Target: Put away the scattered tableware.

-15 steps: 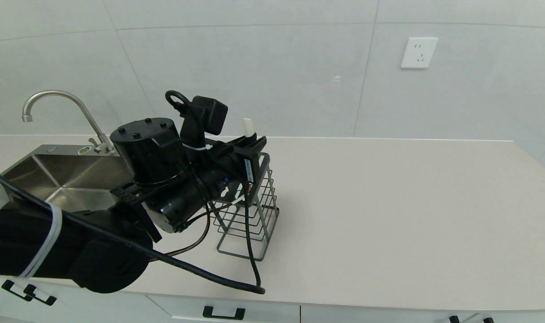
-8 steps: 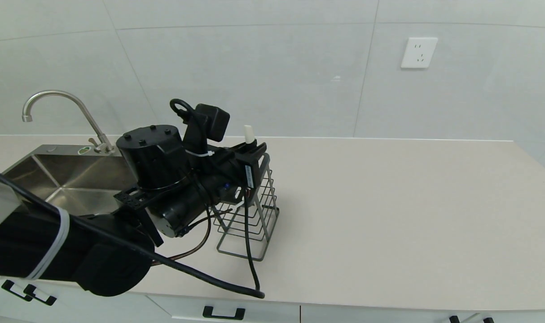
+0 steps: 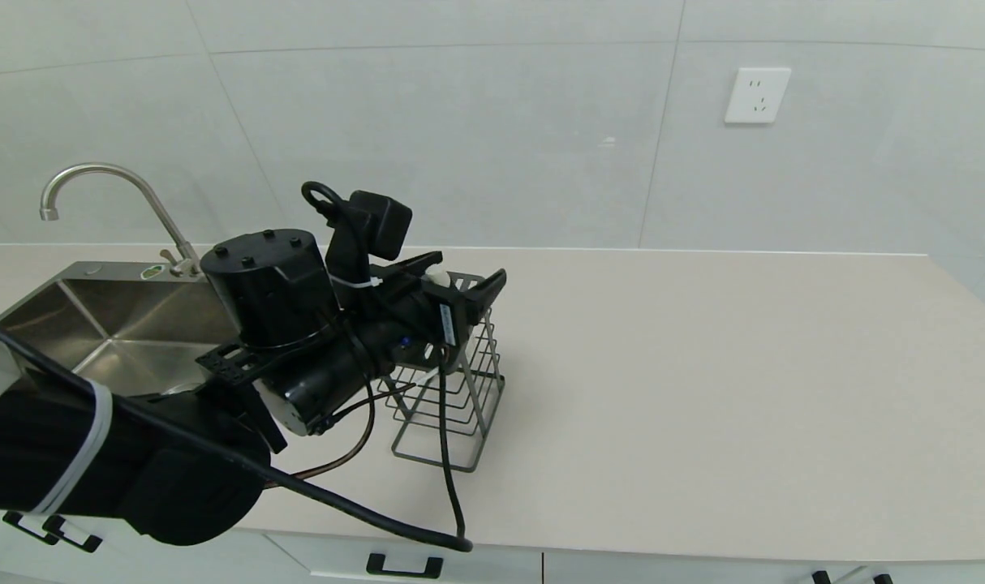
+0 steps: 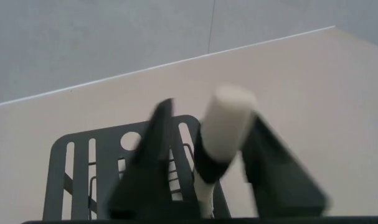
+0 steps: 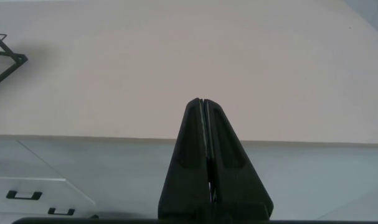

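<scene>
The left tool [image 3: 465,272] has just released the white cylindrical utensil handle [image 4: 225,118], which now sits lower in the grey wire cutlery rack [image 3: 460,405], toward nine o'clock on the beige counter [image 3: 703,365]. That piece looks stowed. The right tool [image 5: 207,155] is clenched, empty.

The wire rack [image 3: 448,405] is dark grey metal, its top plate slotted. Above the rack, a white handle [image 4: 226,124] carries what may be a black band low down, framed by the black left gripper [image 3: 470,269]. Beneath the rack lies a plain beige counter [image 3: 703,365].
</scene>
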